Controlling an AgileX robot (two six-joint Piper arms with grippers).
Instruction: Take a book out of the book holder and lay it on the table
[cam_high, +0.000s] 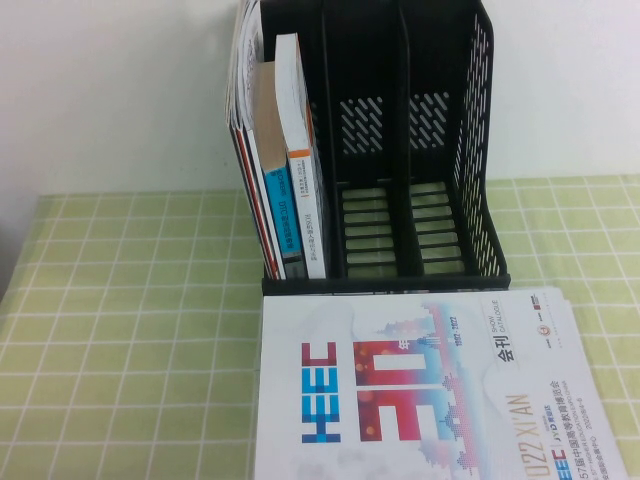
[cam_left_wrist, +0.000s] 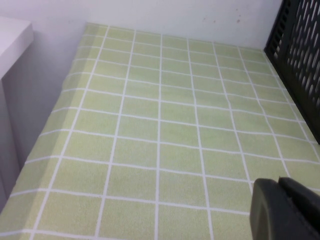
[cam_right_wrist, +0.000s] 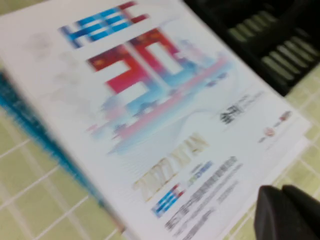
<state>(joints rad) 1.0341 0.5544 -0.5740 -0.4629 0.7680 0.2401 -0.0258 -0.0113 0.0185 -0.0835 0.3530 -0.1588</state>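
The book, white with blue "HEEC" and red "30", lies flat on the green grid table just in front of the black book holder. Neither gripper shows in the high view. In the right wrist view my right gripper is shut and empty, hovering over the book's edge, with the holder's base beyond. In the left wrist view my left gripper is shut and empty over bare table, left of the holder's perforated side wall.
The holder's left slot holds two thicker books, one with a blue spine and one with a white spine with an orange band, and thin magazines; its two right slots are empty. A white wall stands behind. A white ledge borders the table's left edge.
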